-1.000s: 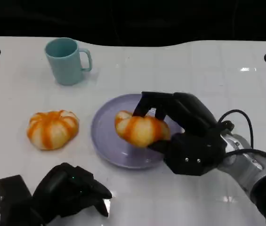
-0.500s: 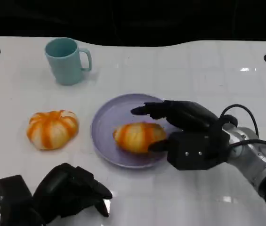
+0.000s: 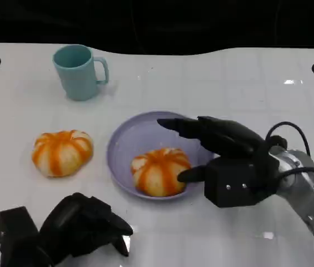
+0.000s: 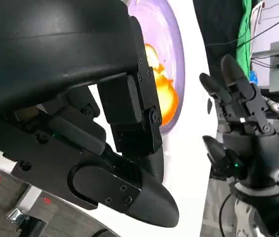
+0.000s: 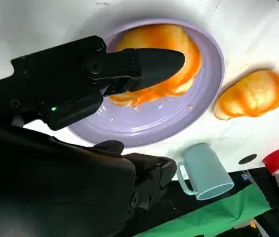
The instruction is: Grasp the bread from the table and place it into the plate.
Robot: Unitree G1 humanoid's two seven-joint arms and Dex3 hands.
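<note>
One bread [image 3: 160,171] lies in the plate [image 3: 124,138] at frame centre; the right hand [image 3: 223,153], fingers spread, grips nothing. A second bread [image 3: 61,151] sits at left on the table.

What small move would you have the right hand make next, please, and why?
Probably draw the right hand up and back from the plate. One bread already lies in the plate with the fingers spread above it, no longer gripping. The second bread sits on the table beside the plate, nearer the left hand.
</note>
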